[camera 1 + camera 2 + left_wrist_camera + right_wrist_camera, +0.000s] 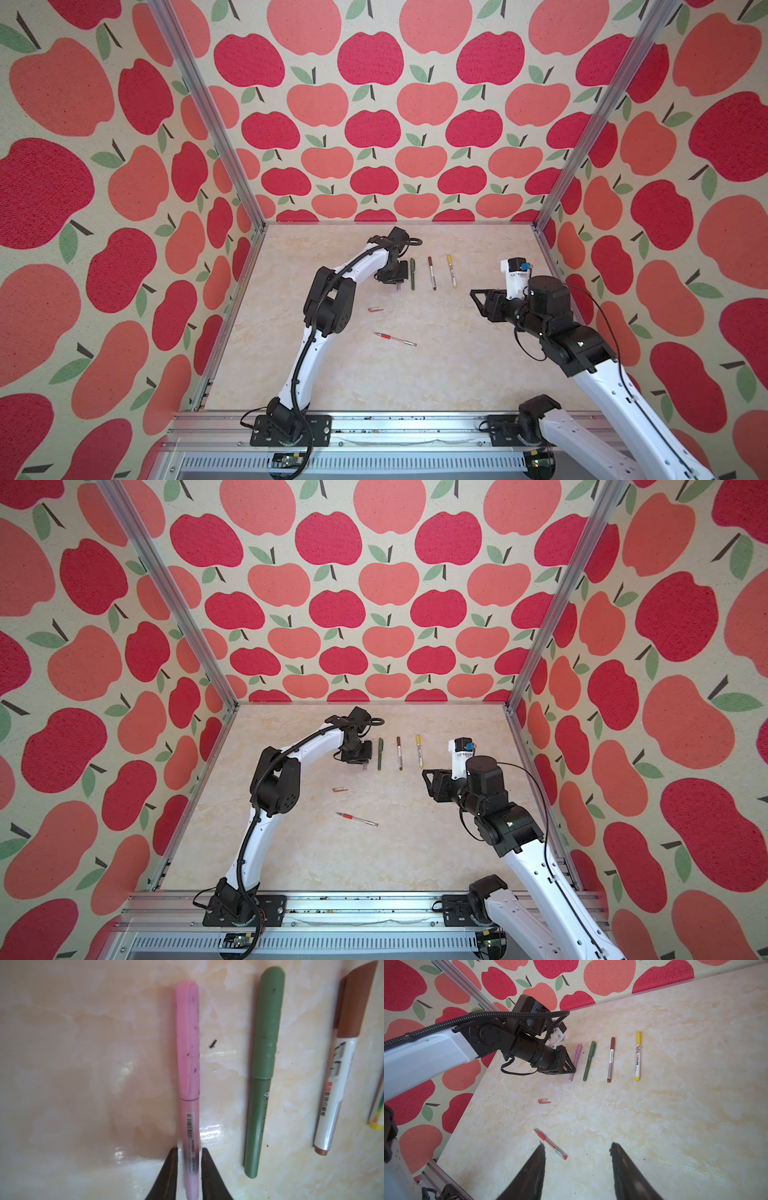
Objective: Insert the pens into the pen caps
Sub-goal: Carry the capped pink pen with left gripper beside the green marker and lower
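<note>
A capped pink pen (188,1043) lies flat on the marble table, and my left gripper (189,1148) straddles its lower barrel. The jaws stand slightly open, with a thin gap on each side of the pen. Beside it, in a row, lie a capped dark green pen (412,273), a white-and-brown pen (432,273) and a white-and-yellow pen (451,271). An uncapped red pen (395,339) lies nearer the front, apart from its red cap (375,309). My right gripper (577,1145) hovers open and empty at the right, above the table.
Apple-patterned walls and aluminium posts (540,226) enclose the table on three sides. A metal rail (374,419) carrying both arm bases runs along the front edge. The left arm's elbow (328,307) hangs over the table just left of the red cap.
</note>
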`<action>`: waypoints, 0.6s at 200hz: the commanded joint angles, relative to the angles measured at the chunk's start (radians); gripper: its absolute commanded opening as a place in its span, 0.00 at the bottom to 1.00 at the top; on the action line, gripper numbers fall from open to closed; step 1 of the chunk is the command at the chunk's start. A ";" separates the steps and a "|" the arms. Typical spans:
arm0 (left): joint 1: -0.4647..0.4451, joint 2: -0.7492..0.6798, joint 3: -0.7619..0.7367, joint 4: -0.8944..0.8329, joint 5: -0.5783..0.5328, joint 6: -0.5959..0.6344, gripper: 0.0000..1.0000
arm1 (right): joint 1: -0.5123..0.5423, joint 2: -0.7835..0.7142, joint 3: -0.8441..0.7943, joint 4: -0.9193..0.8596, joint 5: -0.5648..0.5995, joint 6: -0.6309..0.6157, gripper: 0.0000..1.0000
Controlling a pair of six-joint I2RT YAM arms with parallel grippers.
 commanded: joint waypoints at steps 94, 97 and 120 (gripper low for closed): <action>-0.032 0.066 0.083 -0.062 -0.045 0.042 0.11 | -0.007 -0.030 -0.011 -0.010 -0.020 0.000 0.52; -0.032 0.067 0.085 -0.063 -0.045 0.041 0.11 | -0.007 -0.030 -0.011 -0.010 -0.020 0.001 0.52; -0.038 0.077 0.107 -0.068 -0.042 0.042 0.11 | -0.007 -0.030 -0.012 -0.010 -0.021 0.001 0.52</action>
